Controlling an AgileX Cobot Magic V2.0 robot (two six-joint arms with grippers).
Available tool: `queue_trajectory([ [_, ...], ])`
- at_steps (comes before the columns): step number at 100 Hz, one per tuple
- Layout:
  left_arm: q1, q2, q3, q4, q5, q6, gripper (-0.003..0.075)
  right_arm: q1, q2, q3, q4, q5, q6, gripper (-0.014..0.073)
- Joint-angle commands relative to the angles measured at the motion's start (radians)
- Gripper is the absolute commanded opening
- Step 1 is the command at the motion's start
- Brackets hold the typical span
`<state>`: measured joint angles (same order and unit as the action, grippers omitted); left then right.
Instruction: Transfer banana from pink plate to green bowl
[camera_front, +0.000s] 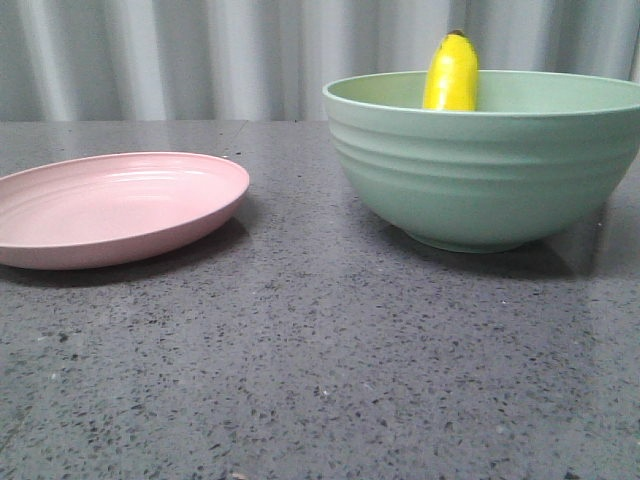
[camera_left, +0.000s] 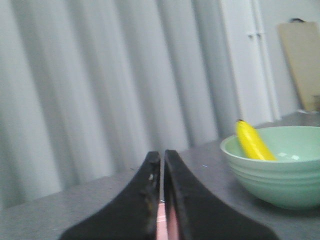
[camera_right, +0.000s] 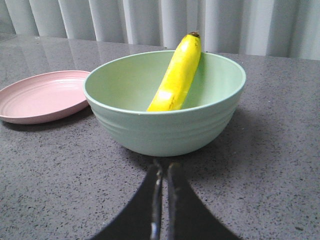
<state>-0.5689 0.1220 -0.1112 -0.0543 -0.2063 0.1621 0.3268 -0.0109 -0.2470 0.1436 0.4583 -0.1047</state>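
Since the banana (camera_right: 177, 75) already leans inside the green bowl (camera_right: 165, 125), tip over its rim, pink plate (camera_right: 42, 97) beside the bowl sits bare; both end effectors, left (camera_left: 162, 165) and right (camera_right: 162, 172), pinched together, holding nothing.

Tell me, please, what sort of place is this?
Probably a staged test bench, not a real kitchen: a dark speckled stone-like table, a plain pale grey pleated curtain behind it, and only a shallow pink plate and a ridged mint-green bowl holding a glossy yellow banana.
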Motion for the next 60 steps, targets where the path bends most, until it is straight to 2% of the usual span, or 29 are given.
queue_trajectory([
  [1,0.107,0.009,0.019,-0.002,-0.178,-0.047,-0.002,-0.002,-0.016,-0.026,0.0,-0.076,-0.008,-0.0071],
  [14,0.25,-0.032,0.079,-0.002,-0.166,-0.184,-0.002,-0.002,-0.016,-0.026,0.0,-0.076,-0.008,-0.0071],
  [25,0.374,-0.095,0.124,0.003,-0.138,-0.186,-0.002,-0.002,-0.016,-0.026,0.0,-0.076,-0.008,-0.0071],
  [37,0.463,-0.159,0.121,-0.005,0.124,-0.186,-0.002,-0.002,-0.016,-0.026,0.0,-0.078,-0.008,-0.0071],
  [60,0.544,-0.154,0.123,-0.005,0.416,-0.185,-0.002,-0.002,-0.016,-0.026,0.0,-0.078,-0.008,-0.0071],
])
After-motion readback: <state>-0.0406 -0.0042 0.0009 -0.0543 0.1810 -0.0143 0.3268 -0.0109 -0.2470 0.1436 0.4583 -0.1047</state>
